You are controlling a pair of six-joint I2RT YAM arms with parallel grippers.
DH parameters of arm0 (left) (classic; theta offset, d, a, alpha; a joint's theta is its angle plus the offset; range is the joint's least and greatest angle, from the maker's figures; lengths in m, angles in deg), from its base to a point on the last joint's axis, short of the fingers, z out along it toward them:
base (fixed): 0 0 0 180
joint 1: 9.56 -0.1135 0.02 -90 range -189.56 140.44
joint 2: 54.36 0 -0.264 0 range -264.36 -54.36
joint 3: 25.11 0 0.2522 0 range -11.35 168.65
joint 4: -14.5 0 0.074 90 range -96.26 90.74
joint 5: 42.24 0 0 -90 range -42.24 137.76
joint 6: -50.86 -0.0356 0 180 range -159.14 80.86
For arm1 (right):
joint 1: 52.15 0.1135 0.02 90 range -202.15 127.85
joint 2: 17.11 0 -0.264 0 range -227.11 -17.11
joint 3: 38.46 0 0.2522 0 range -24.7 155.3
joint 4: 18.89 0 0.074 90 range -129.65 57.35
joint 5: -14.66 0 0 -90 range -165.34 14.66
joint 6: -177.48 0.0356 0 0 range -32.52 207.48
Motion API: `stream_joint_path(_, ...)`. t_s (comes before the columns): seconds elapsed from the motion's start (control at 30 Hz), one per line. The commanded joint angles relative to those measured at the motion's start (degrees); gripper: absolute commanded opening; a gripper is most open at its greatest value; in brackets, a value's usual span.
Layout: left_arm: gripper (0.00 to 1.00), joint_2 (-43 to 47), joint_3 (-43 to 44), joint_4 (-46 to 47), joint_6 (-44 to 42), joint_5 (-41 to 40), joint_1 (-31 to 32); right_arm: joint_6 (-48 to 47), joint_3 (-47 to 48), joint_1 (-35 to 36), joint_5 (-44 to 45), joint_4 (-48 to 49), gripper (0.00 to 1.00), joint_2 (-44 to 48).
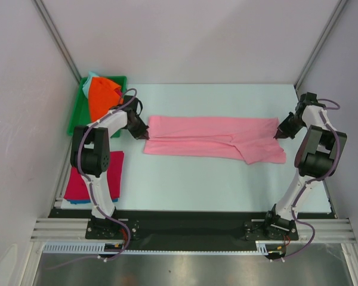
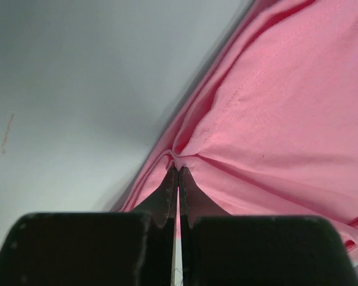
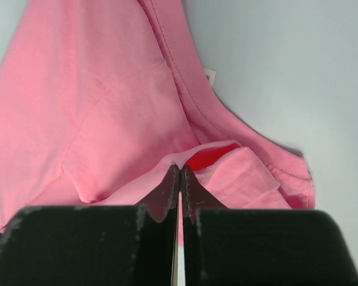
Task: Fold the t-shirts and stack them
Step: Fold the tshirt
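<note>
A pale desk (image 1: 197,185) carries a pink shirt (image 1: 209,136), folded into a long, creased strip across the middle. At the back left, a green tray (image 1: 76,116) holds a crumpled orange shirt (image 1: 101,98) over a bit of teal cloth (image 1: 90,77). A folded magenta shirt (image 1: 86,182) lies at the near left. The left end effector (image 1: 144,136) pinches the pink shirt's left end; the right end effector (image 1: 278,134) pinches its right end, both closed tight.

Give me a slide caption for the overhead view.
Left gripper and right gripper pinch opposite ends of the pink t-shirt on the table.
</note>
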Motion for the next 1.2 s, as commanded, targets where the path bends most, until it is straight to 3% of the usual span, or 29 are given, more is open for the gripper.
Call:
stream_joint_path(0.0,0.00,-0.57,2.55,-0.07,0.51,-2.46,-0.03,-1.01,3.81,-0.59,-1.17,1.30,0.02,-1.68)
stream_joint_path(0.03,0.02,-0.75,2.90,-0.07,0.17,-2.90,-0.12,-0.83,4.43,-0.68,-1.34,1.99,0.03,-2.12)
stream_joint_path(0.17,0.26,-2.42,6.58,-2.78,-2.90,-5.45,-0.12,-1.18,7.32,-1.47,-2.40,3.14,0.09,-5.11)
stream_joint_path(0.23,0.35,-0.85,8.69,-3.66,-5.80,-8.32,0.06,-2.75,11.10,-1.65,-1.26,1.14,0.21,-6.60)
stream_joint_path(0.27,0.46,0.04,9.22,-4.80,-6.68,-9.05,0.06,-3.20,12.85,-1.65,-0.47,-0.01,0.25,-6.78)
stream_joint_path(0.3,0.50,1.09,9.58,-5.16,-7.65,-10.01,0.14,-3.55,14.44,-1.65,1.19,-0.72,0.33,-5.48)
stream_joint_path(0.43,0.59,9.61,4.77,-3.76,-11.17,-12.04,1.11,-4.69,13.31,0.10,3.40,-0.99,0.45,1.02)
stream_joint_path(0.53,0.58,15.24,-1.55,-0.43,-11.53,-8.46,3.13,-3.39,7.80,2.30,0.52,1.72,0.47,6.02)
stream_joint_path(0.67,0.50,18.06,-7.90,7.13,-11.79,-0.99,7.34,0.13,-1.88,13.33,-3.71,7.79,0.47,10.52)
stream_joint_path(0.77,0.45,16.05,-9.84,11.34,-10.91,2.71,9.28,0.84,-8.11,20.82,-1.53,12.97,0.44,12.37)
stream_joint_path(0.87,0.42,11.92,-8.01,11.72,-11.43,5.71,9.37,0.23,-10.85,24.53,1.72,14.30,0.22,12.47)
stream_joint_path(1.0,0.38,7.70,-2.03,8.29,-14.77,3.86,9.20,-0.13,-12.35,29.36,1.90,15.98,0.11,11.41)
stream_joint_path(1.17,0.30,1.81,0.70,6.88,-14.08,6.15,8.32,-0.30,-16.30,34.64,9.44,18.08,0.05,11.85)
